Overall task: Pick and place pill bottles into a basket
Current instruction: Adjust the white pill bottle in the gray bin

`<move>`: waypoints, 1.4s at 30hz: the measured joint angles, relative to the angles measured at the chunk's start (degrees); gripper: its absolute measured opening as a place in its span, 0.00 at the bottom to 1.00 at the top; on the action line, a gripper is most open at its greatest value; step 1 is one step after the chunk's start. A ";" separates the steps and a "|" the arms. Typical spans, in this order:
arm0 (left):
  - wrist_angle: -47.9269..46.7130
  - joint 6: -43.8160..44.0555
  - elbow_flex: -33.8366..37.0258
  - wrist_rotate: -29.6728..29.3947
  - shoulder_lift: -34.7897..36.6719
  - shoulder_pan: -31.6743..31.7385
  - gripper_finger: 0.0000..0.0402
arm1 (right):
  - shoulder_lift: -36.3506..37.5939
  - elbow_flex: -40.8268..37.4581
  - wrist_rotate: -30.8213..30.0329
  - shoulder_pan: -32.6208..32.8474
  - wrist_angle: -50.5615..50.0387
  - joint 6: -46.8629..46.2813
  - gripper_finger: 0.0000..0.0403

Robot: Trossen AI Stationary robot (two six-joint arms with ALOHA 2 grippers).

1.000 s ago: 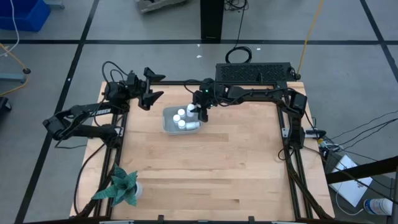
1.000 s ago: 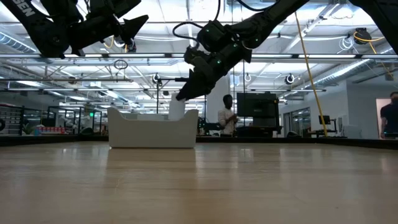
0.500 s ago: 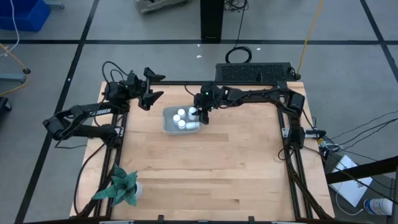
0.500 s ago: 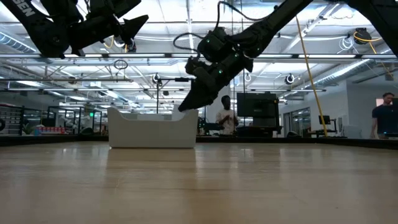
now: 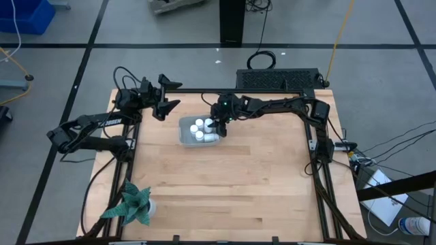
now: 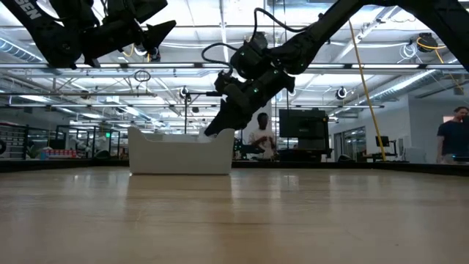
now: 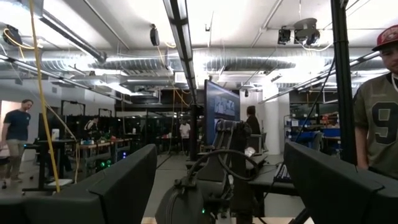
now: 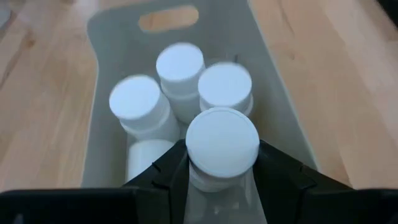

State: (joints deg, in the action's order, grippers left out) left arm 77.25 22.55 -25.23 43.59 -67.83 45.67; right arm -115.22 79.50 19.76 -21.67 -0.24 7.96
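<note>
The pale grey-blue basket stands on the wooden table near its far edge; it also shows in the low view. Inside it are white pill bottles: three stand upright and one lies on its side. My right gripper is at the basket's right end, shut on another pill bottle that is down inside the basket. My left gripper is open and empty, raised above the table's far left, left of the basket. My right gripper pinches the pill bottle's body just under its white cap between its two fingers. The fingers come from above, slanting down from the table's right. The bottle is upright, cap up, inside the basket; whether its base rests on the floor is hidden.
A green star-shaped plant-like object stands at the table's near left corner. A black keyboard-like unit lies beyond the far edge. People stand in the room behind the table.
My right gripper has gone down at the basket's right end with the pill bottle. The bottle, which showed above the basket's wall in the low view, has dropped behind that wall and is inside the basket.
</note>
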 joint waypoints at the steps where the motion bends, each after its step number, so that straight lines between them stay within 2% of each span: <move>1: 0.00 -0.14 0.00 0.00 0.00 0.00 0.89 | 0.00 0.00 0.05 0.13 0.71 -0.10 0.34; 22: 0.07 0.24 0.00 -0.09 0.02 0.00 0.89 | -0.02 0.02 1.37 0.57 5.62 -1.35 0.34; 33: -0.04 0.22 0.00 -0.07 0.02 -0.07 0.88 | -5.37 0.88 1.39 -0.26 7.36 -1.30 0.34; 42: -1.16 -0.11 0.00 -0.07 0.00 -0.04 0.87 | -4.81 0.94 1.71 0.03 7.66 -1.87 0.34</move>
State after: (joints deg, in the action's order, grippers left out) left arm 76.09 22.43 -25.23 43.53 -67.83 45.63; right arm -120.03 80.44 21.48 -21.65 7.42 6.09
